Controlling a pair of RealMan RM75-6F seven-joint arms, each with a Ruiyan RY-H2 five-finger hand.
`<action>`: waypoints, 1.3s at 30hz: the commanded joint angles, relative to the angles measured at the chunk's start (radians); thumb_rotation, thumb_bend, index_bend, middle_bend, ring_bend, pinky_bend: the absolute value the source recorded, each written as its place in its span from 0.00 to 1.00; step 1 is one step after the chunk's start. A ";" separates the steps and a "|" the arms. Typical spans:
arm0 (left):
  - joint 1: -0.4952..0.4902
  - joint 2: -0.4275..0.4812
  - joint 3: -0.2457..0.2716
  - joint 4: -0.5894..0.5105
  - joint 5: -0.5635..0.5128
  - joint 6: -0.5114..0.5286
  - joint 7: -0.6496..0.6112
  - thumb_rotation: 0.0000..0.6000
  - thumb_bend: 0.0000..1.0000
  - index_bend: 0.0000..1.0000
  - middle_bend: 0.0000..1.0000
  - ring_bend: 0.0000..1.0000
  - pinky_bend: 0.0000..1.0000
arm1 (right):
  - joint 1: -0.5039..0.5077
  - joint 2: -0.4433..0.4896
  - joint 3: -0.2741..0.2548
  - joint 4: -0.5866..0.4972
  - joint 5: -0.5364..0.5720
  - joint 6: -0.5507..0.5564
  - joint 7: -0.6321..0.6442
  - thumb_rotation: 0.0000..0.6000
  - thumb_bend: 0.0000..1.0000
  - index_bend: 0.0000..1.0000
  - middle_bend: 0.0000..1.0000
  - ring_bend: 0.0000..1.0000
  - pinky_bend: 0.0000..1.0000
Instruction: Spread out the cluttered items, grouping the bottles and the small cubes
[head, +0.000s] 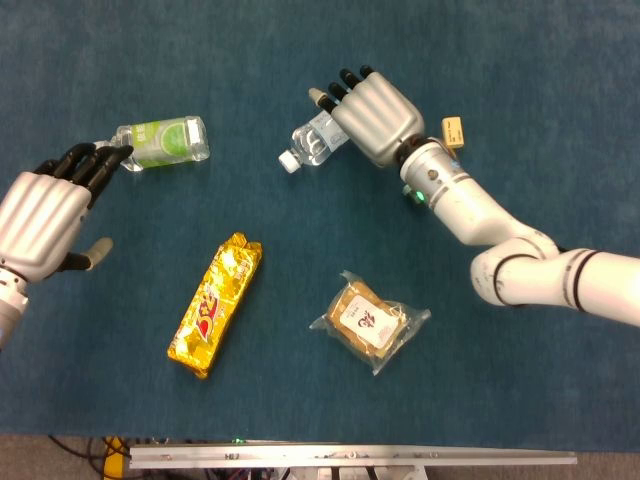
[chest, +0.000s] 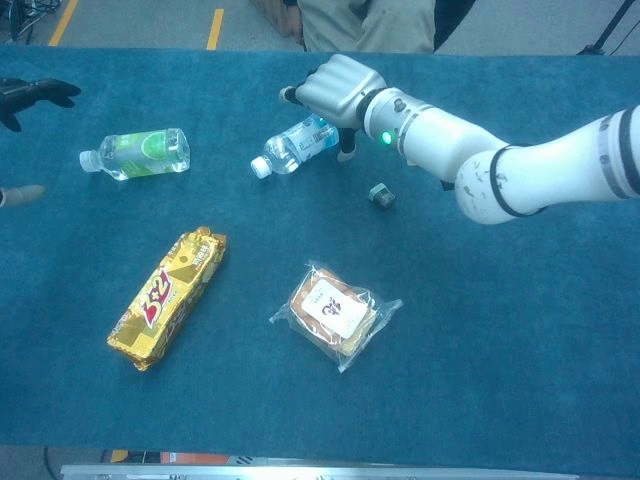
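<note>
A clear blue-label bottle (head: 310, 142) (chest: 293, 144) lies on its side at centre back. My right hand (head: 371, 115) (chest: 333, 90) lies palm-down over its base end, fingers spread past it and thumb down beside it, with no clear grip. A green-label bottle (head: 162, 140) (chest: 138, 153) lies at the left. My left hand (head: 45, 215) is open, its dark fingertips (head: 88, 162) just short of that bottle's cap. A yellow cube (head: 453, 130) sits right of the right wrist. A dark cube (chest: 380, 195) lies below the right forearm.
A gold snack bar (head: 215, 305) (chest: 165, 295) lies diagonally at front left. A bagged bread slice (head: 370, 322) (chest: 335, 313) lies at front centre. The blue cloth table (head: 560, 420) has open room at the right and front.
</note>
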 joint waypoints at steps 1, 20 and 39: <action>0.003 0.004 0.000 0.001 0.000 0.001 -0.004 1.00 0.26 0.00 0.14 0.11 0.29 | 0.020 -0.028 0.005 0.040 0.020 -0.017 0.004 1.00 0.00 0.13 0.26 0.17 0.29; 0.021 0.016 0.000 -0.009 0.023 0.002 -0.028 1.00 0.26 0.00 0.14 0.11 0.29 | 0.079 -0.126 0.005 0.208 0.119 -0.080 -0.004 1.00 0.00 0.14 0.28 0.17 0.29; 0.030 0.027 0.003 -0.016 0.058 -0.001 -0.049 1.00 0.26 0.00 0.14 0.11 0.28 | 0.059 -0.158 -0.002 0.223 0.033 -0.018 0.060 1.00 0.00 0.54 0.56 0.50 0.38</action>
